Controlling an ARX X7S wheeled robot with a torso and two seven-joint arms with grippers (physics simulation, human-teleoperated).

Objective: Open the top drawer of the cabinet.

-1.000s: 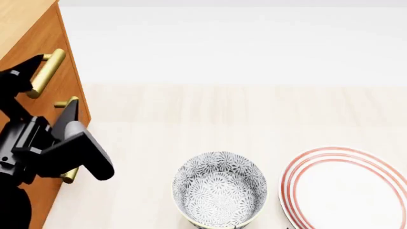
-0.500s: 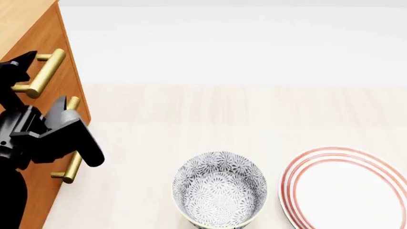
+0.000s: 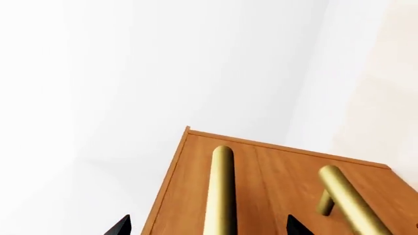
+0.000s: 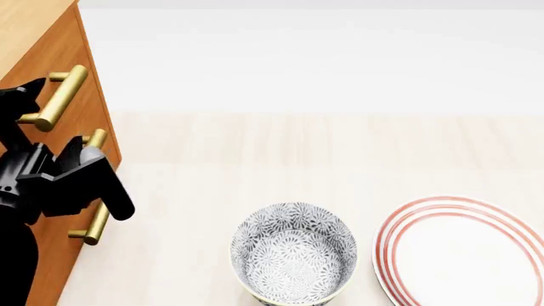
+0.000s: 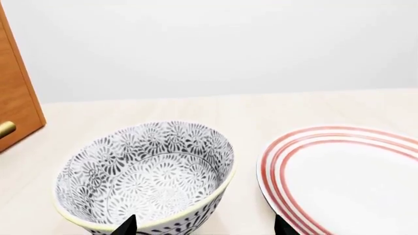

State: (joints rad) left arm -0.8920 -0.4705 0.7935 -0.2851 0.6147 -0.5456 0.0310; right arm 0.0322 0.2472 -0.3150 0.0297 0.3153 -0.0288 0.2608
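left tool (image 4: 53,121) jaws apart, straddling top drawer (image 4: 53,60) handle (image 4: 56,97) | cabinet (image 4: 34,38) at far left | right tool (image 5: 202,226) apart, idle | advice: close squarely mid-bar, pull straight out

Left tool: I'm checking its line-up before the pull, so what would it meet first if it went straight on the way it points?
Probably the brass handle between its fingertips, then the cabinet front. Which drawer's handle is unclear; so is depth.
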